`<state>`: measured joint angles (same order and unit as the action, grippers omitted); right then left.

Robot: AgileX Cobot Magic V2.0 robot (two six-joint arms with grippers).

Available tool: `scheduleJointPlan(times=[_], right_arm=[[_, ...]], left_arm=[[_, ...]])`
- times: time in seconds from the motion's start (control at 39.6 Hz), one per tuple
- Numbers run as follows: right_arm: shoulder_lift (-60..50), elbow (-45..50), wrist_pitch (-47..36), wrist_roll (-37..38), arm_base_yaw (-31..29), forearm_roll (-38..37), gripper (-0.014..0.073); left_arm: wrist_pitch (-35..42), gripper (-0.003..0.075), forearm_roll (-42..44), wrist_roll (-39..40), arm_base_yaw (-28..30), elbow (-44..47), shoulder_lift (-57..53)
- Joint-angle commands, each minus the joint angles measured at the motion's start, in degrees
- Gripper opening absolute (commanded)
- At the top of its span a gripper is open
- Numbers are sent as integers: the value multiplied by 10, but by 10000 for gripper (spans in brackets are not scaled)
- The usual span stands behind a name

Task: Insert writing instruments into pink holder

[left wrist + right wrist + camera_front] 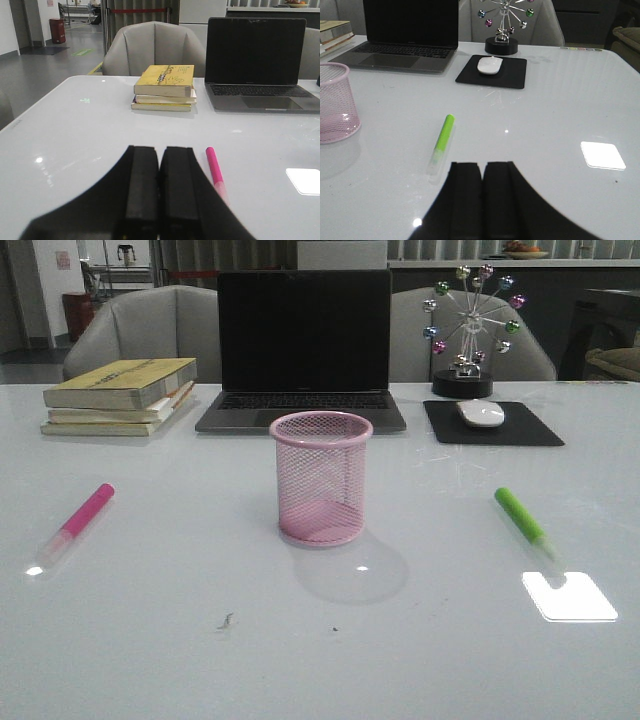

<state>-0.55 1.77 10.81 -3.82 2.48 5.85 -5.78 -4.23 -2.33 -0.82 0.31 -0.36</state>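
Both sets of jaws are pressed together and hold nothing. On the left gripper [159,200] they sit high over the worktop [180,640], with the pink marker [215,169] just beside them. On the right gripper [483,200] they sit near the green marker [441,142], not touching it. In the front view the pink holder [321,490] stands upright in the middle, empty, with the pink marker [75,525] lying flat on its left and the green marker [526,523] on its right. To start well, I think an arm should open its jaws, come down across the fat colored part, and squeeze gently so the marker does not roll.
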Motion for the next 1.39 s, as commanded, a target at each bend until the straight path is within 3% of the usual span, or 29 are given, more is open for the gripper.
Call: scheduleJointPlan(times=[0.0,0.18,0.33,0.53,0.68,0.91,1.14,1.36], right_arm=[[-11,1,-59,-3,2,1,50],[-11,1,-91,-3,2,1,50],[-11,0,-174,-3,2,2,50],[-11,-47,-262,-2,2,9,50],[-11,-118,-240,-2,2,9,50],[18,-230,-108,-3,2,8,50],[118,-285,-103,-3,2,8,50],[225,-326,-103,-3,2,8,50]], left_arm=[[63,92,-5,5,-4,1,-13],[155,92,-5,5,-4,1,-13],[244,92,-5,5,-4,0,-13],[251,92,-5,5,-4,-39,-12],[252,92,-4,5,-4,-90,-10],[186,92,23,5,-4,-191,26],[166,92,34,5,-4,-289,138],[166,92,42,5,-4,-325,251]])
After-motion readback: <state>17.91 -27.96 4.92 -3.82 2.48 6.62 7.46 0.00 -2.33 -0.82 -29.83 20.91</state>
